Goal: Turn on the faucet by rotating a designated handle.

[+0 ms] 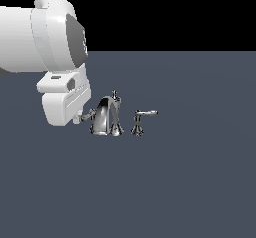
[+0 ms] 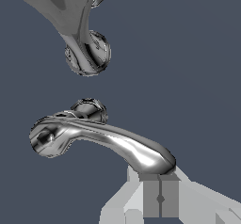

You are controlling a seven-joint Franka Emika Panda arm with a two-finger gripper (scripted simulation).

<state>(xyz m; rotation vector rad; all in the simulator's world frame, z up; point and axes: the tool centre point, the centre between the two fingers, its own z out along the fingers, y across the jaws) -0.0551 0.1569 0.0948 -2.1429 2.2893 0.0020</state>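
**Gripper at the lever tip, ready to turn**

The handle crosses the middle of the wrist view, and its rounded tip touches the gripper at the lower edge. In the exterior view the faucet stands at the centre, just right of the arm. I cannot tell if the jaws are closed. I would push sideways slowly, staying near the tip, so the lever does not slip away.

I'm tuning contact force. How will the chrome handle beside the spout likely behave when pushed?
The handle looks like rigid polished metal, so it probably won't flex. Its glossy, rounded tip may let the end effector slide off. It seems joined to the faucet, so it should pivot, not tip or roll.
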